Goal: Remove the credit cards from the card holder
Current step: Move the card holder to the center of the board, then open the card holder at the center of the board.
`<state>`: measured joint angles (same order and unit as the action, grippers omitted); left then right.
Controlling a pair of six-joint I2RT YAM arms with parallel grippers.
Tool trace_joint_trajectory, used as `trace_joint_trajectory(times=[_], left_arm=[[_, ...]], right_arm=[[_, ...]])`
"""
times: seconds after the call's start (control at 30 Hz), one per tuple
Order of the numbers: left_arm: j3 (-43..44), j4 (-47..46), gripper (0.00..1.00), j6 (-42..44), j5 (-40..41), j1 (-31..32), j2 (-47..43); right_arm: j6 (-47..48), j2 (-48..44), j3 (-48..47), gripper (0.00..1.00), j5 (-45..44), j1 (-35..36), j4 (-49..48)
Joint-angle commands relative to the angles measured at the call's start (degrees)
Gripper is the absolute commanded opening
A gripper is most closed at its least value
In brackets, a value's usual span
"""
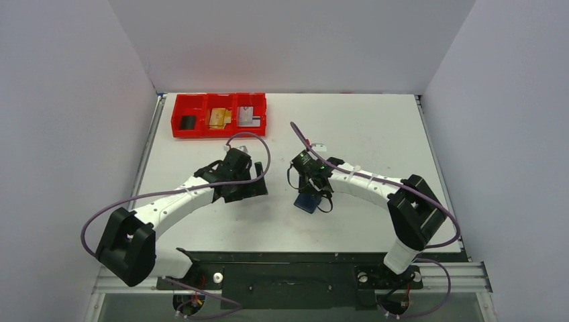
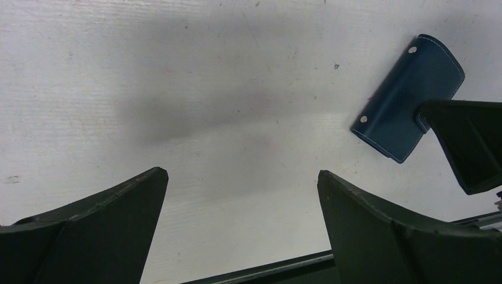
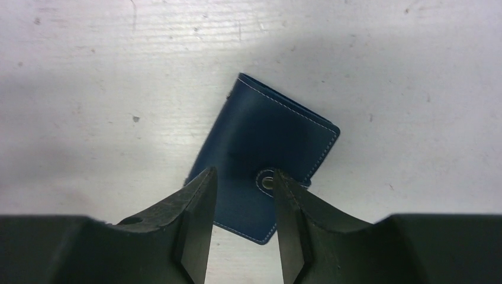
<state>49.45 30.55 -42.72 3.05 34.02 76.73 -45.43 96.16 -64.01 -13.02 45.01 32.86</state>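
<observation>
The card holder (image 3: pixel 266 142) is a dark blue wallet, folded shut with its snap tab done up, lying flat on the white table (image 1: pixel 362 134). My right gripper (image 3: pixel 244 173) hovers just over its near end, jaws apart, a finger on either side of the snap, gripping nothing. The holder also shows in the top view (image 1: pixel 307 202) and the left wrist view (image 2: pixel 408 97). My left gripper (image 2: pixel 241 173) stands wide open over bare table, left of the holder. Other things lie in the red tray (image 1: pixel 219 131): black (image 1: pixel 188 122), tan-gold (image 1: pixel 219 118), silvery-grey (image 1: pixel 248 115).
The red three-compartment tray stands at the table's far left. White walls close in the table on three sides. A black rail (image 1: pixel 295 258) runs along the near edge by the arm bases.
</observation>
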Motion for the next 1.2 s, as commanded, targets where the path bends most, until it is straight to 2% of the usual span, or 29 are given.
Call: trace_joint_trajectory(times=[0.0, 0.23, 0.53, 0.57, 0.8, 0.9, 1.17], left_arm=[[0.1, -4.4, 1.00, -1.0, -2.3, -0.3, 0.9], [0.9, -4.4, 1.00, -0.6, -2.6, -0.3, 1.9], [0.8, -4.6, 1.00, -0.7, -2.6, -0.3, 2.1], [0.8, -4.6, 0.96, -0.8, -2.6, -0.3, 2.1], [0.7, -5.2, 0.92, -1.0, -3.0, -0.3, 2.9], [0.9, -5.7, 0.91, -1.0, -3.0, -0.2, 3.7], [2.2, -7.2, 0.81, -2.0, -6.0, 0.8, 6.4]], right_arm=[[-2.3, -0.9, 0.4, 0.36, -6.5, 2.2, 4.2], [-3.1, 3.7, -2.1, 0.34, -9.4, 3.9, 4.9], [-4.1, 6.0, 0.4, 0.31, -11.8, 3.9, 2.9], [-4.4, 5.9, 1.0, 0.29, -11.8, 3.8, 2.4], [-5.8, 3.0, 6.8, 0.15, -8.5, 2.0, -4.6], [-6.0, 1.6, 9.4, 0.01, -7.1, 1.7, -7.3], [-2.9, -3.7, 15.3, 0.00, 0.3, 1.8, -20.1]])
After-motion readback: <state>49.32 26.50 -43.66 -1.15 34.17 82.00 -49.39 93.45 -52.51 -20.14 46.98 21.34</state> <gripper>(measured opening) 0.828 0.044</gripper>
